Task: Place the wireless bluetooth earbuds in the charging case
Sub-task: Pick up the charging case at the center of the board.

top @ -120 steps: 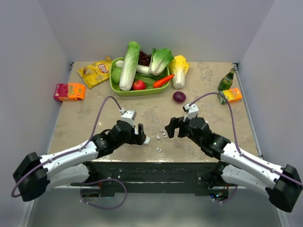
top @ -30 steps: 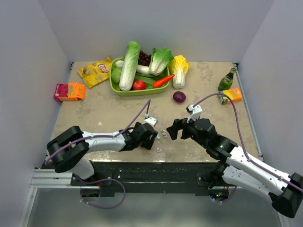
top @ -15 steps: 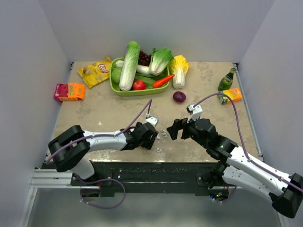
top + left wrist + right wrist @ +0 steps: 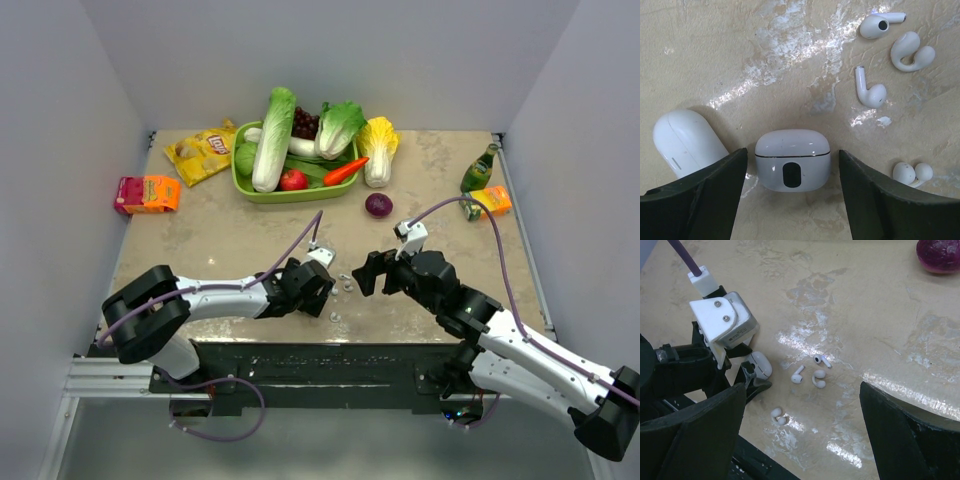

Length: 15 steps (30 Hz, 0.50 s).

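The charging case (image 4: pixel 792 160) lies on the table with its lid shut, its dark oval facing my left wrist camera. My left gripper (image 4: pixel 792 200) stands open around it, with a gap on each side. In the right wrist view the case (image 4: pixel 760 365) shows beside the left gripper's fingers. Several white earbuds lie loose to its right: two stemmed ones (image 4: pixel 869 90) (image 4: pixel 879 24) and two clip-shaped ones (image 4: pixel 912 45) (image 4: pixel 912 172). My right gripper (image 4: pixel 802 435) hangs open above them (image 4: pixel 798 376), holding nothing. In the top view both grippers (image 4: pixel 318 290) (image 4: pixel 362 275) face each other across the earbuds (image 4: pixel 345 283).
A second, pill-shaped white case (image 4: pixel 685 142) lies just left of my left finger. At the back are a green basket (image 4: pixel 240 185) of vegetables, a red onion (image 4: pixel 378 205), a chips bag (image 4: pixel 203 153), juice boxes (image 4: pixel 147 194) (image 4: pixel 490 201) and a green bottle (image 4: pixel 479 170).
Since four seconds ago my left arm has stretched in low from the left, bringing its gripper to the case. Over the last second it barely shifts. The right arm holds still.
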Tool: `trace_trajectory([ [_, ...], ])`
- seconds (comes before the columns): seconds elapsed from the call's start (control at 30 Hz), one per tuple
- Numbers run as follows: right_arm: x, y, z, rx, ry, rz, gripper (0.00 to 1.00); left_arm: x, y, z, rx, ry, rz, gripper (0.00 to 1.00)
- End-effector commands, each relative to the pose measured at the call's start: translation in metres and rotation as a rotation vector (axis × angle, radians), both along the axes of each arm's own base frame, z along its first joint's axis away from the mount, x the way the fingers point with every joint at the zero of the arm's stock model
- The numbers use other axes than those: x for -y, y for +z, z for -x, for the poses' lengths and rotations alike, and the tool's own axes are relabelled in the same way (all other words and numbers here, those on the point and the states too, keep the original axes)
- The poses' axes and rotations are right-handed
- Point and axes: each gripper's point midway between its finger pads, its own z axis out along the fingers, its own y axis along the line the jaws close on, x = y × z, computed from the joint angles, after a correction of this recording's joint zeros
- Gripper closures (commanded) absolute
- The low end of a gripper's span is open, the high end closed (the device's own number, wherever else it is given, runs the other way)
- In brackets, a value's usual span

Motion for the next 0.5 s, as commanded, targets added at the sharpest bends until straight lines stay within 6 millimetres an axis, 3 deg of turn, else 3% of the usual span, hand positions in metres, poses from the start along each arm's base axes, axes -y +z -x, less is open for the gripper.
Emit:
trace_trajectory([
  [0.0, 0.0013, 0.0076, -0.0007, 0.016, -0.010, -0.018, 0.02, -0.0187, -0.0110, 0.0187, -0.059, -0.022, -0.082, 0.22],
  [0.23, 0.0004, 0.0080, -0.0013, 0.017, -0.008, -0.018, 0.02, -0.0126, -0.0059, 0.0239, -0.066, -0.039, -0.061, 0.22],
  [0.47, 0.0002, 0.0077, -0.0008, 0.016, -0.005, -0.017, 0.02, -0.0144, -0.0138, 0.0231, -0.074, -0.034, -0.092, 0.26],
])
